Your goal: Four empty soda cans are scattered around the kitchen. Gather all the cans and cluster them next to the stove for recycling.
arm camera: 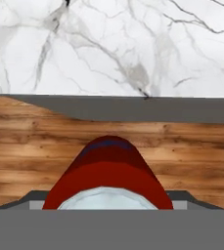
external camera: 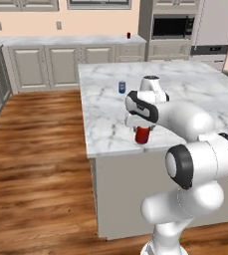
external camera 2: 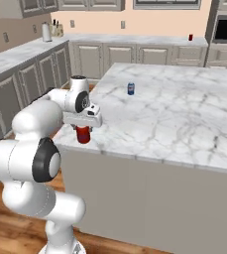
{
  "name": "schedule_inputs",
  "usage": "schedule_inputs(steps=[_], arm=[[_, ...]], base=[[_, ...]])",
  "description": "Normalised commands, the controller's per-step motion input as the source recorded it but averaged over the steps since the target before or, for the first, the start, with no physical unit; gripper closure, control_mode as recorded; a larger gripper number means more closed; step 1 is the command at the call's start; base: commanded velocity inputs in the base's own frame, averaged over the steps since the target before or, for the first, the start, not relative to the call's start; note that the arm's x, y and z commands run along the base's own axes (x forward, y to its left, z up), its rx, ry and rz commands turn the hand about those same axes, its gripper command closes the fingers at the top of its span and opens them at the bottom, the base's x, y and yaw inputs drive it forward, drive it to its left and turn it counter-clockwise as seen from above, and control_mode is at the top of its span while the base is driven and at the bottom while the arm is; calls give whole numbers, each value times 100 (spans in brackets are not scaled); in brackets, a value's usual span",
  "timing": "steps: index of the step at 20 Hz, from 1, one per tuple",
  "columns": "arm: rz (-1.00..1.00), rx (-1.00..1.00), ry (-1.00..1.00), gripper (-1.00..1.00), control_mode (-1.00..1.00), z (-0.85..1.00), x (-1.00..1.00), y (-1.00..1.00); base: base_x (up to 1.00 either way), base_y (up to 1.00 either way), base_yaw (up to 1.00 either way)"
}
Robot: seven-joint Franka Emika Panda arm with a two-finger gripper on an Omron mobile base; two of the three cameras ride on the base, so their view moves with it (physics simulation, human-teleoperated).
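Red soda can [external camera: 142,135] gripped in pincer [external camera: 142,130] | label unreadable; blue can [external camera: 122,87] on island [external camera: 205,89]

I see the white marble island [external camera: 195,94] filling the frame's right half, with a blue can [external camera: 122,87] upright near its middle-left. At top centre, the back counter [external camera: 65,40] carries a small red can [external camera: 128,35].
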Motion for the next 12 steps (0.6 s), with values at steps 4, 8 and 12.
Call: schedule_inputs(steps=[4,8,12], arm=[[0,0,0,100,100,0,0,0],[0,0,0,100,100,0,0,0],[0,0,0,100,100,0,0,0]], base=[[-22,63,32],[-17,28,49],[-14,15,50]])
